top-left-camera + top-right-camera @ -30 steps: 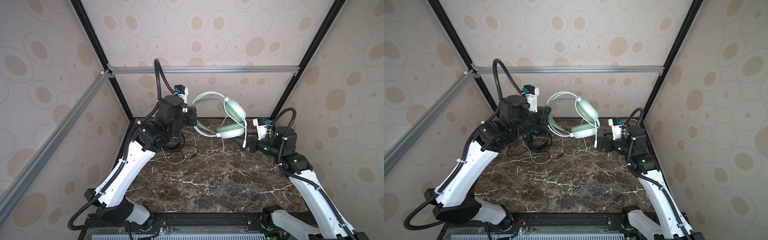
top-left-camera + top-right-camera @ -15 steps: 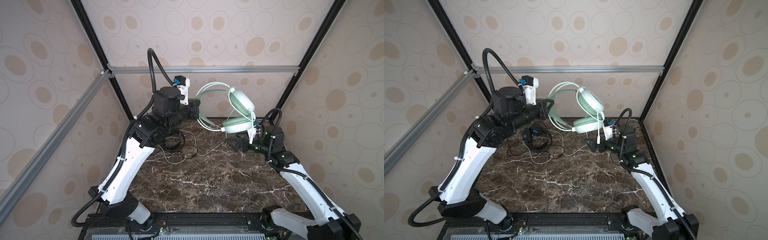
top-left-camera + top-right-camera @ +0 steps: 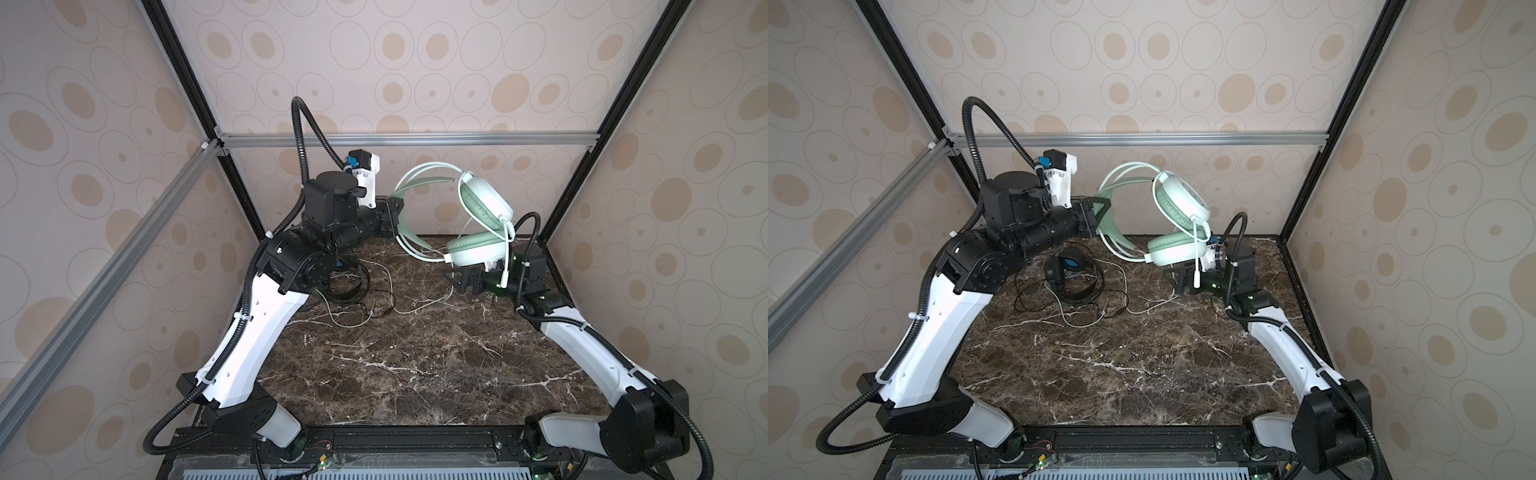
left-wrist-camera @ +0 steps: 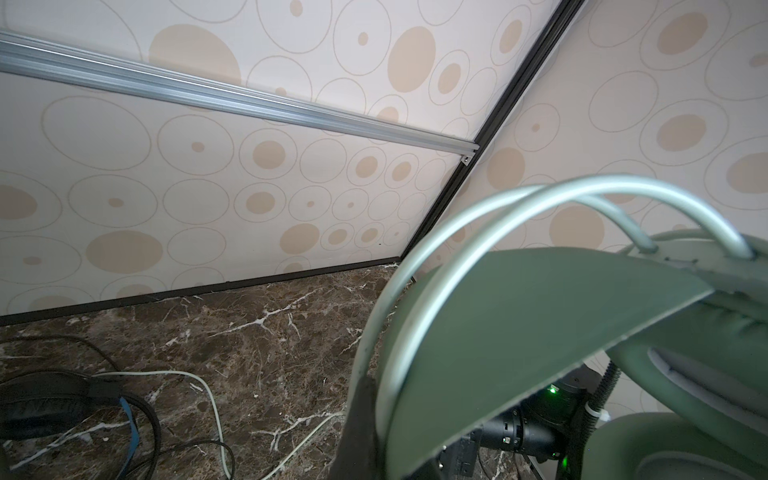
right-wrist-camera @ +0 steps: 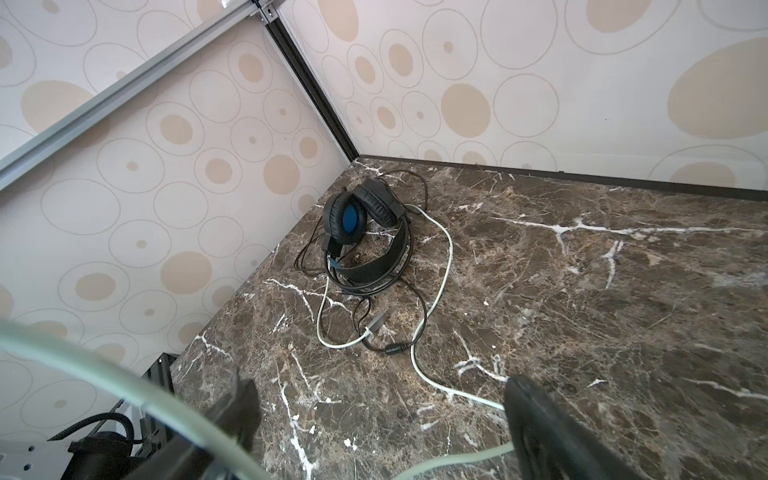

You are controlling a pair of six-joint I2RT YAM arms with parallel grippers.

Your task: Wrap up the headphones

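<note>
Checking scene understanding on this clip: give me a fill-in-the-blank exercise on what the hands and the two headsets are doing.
1. The left hand is shut on the mint-green headset's ____.
2. The headset lying on the marble table is ____ with blue inside.
3. The right hand stands ____, the pale cord running between its fingers.
Missing words: headband; black; open.

Glossy veined-marble worktop (image 3: 415,374); mint headset (image 3: 484,203) with matt leatherette pads and smooth plastic shells; brushed-aluminium rail (image 3: 395,139).
</note>
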